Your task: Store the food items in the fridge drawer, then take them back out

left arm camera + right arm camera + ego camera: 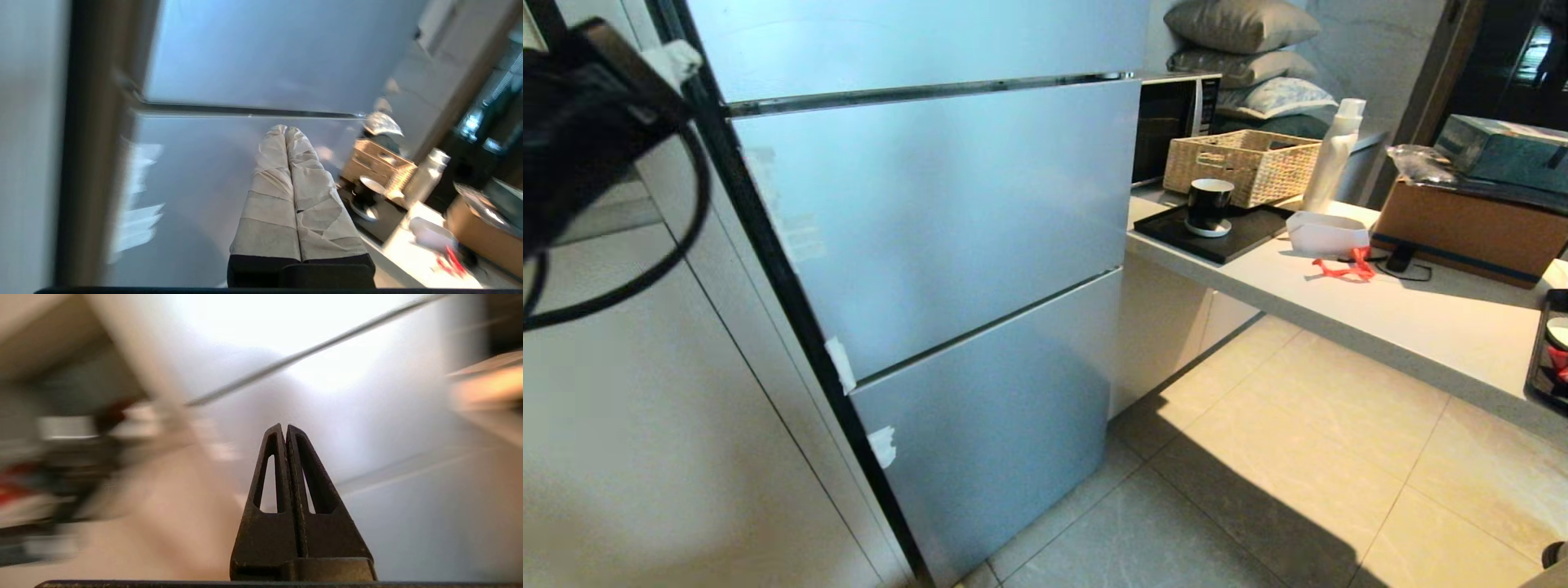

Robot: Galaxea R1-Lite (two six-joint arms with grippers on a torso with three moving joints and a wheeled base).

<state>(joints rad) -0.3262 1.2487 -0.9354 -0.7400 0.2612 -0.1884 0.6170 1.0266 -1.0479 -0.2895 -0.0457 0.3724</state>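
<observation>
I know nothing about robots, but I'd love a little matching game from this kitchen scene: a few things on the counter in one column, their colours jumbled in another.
Things:
1. basket
2. mug
3. bottle
4. ribbon

Colours:
A. red
B. woven tan
C. white
D. black

Pairs: 1-B, 2-D, 3-C, 4-A

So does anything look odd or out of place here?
Slightly: torn white tape scraps cling to the fridge doors' left edge, and a red tangle lies loose on the counter. Nothing looks spilled or broken.
</observation>
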